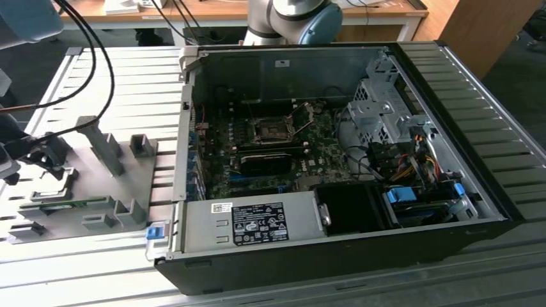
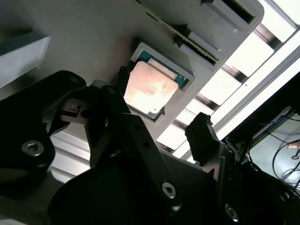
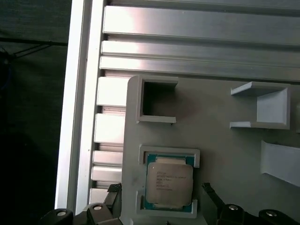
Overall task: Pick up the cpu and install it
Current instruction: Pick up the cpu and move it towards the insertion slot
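While the hand (image 3: 161,199) hangs wide open, a finger on either side, the cpu (image 3: 169,183) sits silver side up in its grey holder tray (image 1: 96,187) at the exterior view's left, outside the PC case (image 1: 282,64).

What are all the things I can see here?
cpu: one, silvery, in a pocket of the holder plate.
holder plate: one, grey, on the table, exterior view's left.
computer case: one, black, open.
motherboard: one, green, inside the case.
socket: one, dark, on the motherboard.
power supply: one, silver, inside the case.
table: one, slatted metal, under everything.
robot arm: one, grey-blue, behind the case.
gripper: one, black, open, straddling the cpu.
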{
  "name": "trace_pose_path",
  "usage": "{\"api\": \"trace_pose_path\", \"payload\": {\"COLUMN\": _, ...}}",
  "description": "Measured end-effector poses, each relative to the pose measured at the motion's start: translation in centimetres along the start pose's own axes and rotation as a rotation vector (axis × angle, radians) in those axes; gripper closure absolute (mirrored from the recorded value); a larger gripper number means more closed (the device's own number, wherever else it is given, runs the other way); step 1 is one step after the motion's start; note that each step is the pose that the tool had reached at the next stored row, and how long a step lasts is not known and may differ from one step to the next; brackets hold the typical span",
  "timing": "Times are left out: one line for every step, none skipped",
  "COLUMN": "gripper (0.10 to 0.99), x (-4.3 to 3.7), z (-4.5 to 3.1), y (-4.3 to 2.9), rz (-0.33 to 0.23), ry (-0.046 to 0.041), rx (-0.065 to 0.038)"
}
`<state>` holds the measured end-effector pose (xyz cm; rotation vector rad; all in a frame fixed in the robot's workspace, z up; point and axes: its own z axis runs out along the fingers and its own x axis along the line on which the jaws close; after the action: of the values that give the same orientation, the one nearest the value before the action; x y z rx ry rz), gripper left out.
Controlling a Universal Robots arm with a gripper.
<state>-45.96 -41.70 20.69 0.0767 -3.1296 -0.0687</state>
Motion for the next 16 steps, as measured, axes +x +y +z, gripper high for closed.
{"api": "trace_pose_path", "payload": {"gripper": 0.325, "x": -0.07, "z": 0.06, "y": -0.01, "rz": 0.000, "ry": -0.0001, "rx": 0.000}}
{"api": "trace_pose_path", "payload": {"gripper": 0.325, "x": -0.12, "z": 0.11, "y": -0.01, "rz": 0.001, "ry": -0.0002, "rx": 0.000}}
{"api": "trace_pose_path", "payload": {"gripper": 0.325, "x": -0.15, "z": 0.17, "y": -0.01, "rz": 0.001, "ry": -0.0003, "rx": 0.000}}
{"api": "trace_pose_path", "payload": {"gripper": 0.325, "x": -0.16, "z": 0.25, "y": -0.01, "rz": 0.002, "ry": -0.0005, "rx": 0.000}}
{"api": "trace_pose_path", "payload": {"gripper": 0.325, "x": -0.16, "z": 0.32, "y": -0.01, "rz": 0.004, "ry": -0.0004, "rx": 0.000}}
{"api": "trace_pose_path", "payload": {"gripper": 0.325, "x": -0.18, "z": 0.40, "y": -0.02, "rz": 0.010, "ry": -0.0006, "rx": 0.000}}
{"api": "trace_pose_path", "payload": {"gripper": 0.325, "x": -0.19, "z": 0.49, "y": -0.03, "rz": 0.019, "ry": -0.0011, "rx": 0.000}}
{"api": "trace_pose_path", "payload": {"gripper": 0.325, "x": -0.21, "z": 0.59, "y": -0.03, "rz": 0.027, "ry": -0.0014, "rx": 0.000}}
{"api": "trace_pose_path", "payload": {"gripper": 0.325, "x": -0.22, "z": 0.71, "y": -0.04, "rz": 0.034, "ry": -0.0017, "rx": 0.000}}
{"api": "trace_pose_path", "payload": {"gripper": 0.325, "x": -0.22, "z": 0.87, "y": -0.04, "rz": 0.036, "ry": -0.0018, "rx": 0.000}}
{"api": "trace_pose_path", "payload": {"gripper": 0.325, "x": -0.23, "z": 1.04, "y": -0.05, "rz": 0.037, "ry": -0.0017, "rx": 0.000}}
{"api": "trace_pose_path", "payload": {"gripper": 0.325, "x": -0.26, "z": 1.17, "y": -0.06, "rz": 0.037, "ry": -0.0018, "rx": 0.000}}
{"api": "trace_pose_path", "payload": {"gripper": 0.325, "x": -0.33, "z": 1.30, "y": -0.07, "rz": 0.036, "ry": -0.0018, "rx": 0.000}}
{"api": "trace_pose_path", "payload": {"gripper": 0.325, "x": -0.43, "z": 1.42, "y": -0.08, "rz": 0.037, "ry": -0.0018, "rx": 0.000}}
{"api": "trace_pose_path", "payload": {"gripper": 0.325, "x": -0.50, "z": 1.55, "y": -0.08, "rz": 0.037, "ry": -0.0019, "rx": 0.000}}
{"api": "trace_pose_path", "payload": {"gripper": 0.325, "x": -0.54, "z": 1.66, "y": -0.09, "rz": 0.037, "ry": -0.0018, "rx": 0.000}}
